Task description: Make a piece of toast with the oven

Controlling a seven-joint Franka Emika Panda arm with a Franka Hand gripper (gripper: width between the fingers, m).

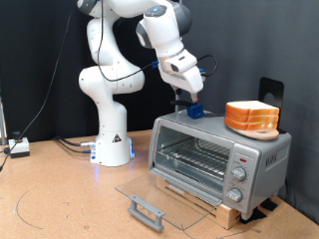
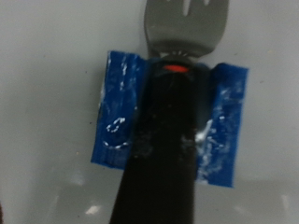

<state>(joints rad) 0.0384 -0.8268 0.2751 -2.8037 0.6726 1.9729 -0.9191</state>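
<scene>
The boxy silver toaster oven (image 1: 219,159) is seen with its glass drop-down door (image 1: 159,199) lowered flat, so the wire rack (image 1: 194,157) is exposed; nothing can be made out on the rack. A thick stack of orange-crusted bread slices (image 1: 251,117) is kept on the oven roof, towards the exterior view's right. A single loose slice cannot be found in either view.

The white arm's gripper (image 1: 192,105) is hung just above the roof, towards the exterior view's left of the stack, at a small blue block (image 1: 196,112). In the wrist view a black-handled metal spatula (image 2: 173,112) is seen running across that blue holder (image 2: 117,112), presumably parked there for reach. The fingers are not shown; whether they are closed cannot be told. The spatula's blade is cut off at the frame edge.
</scene>
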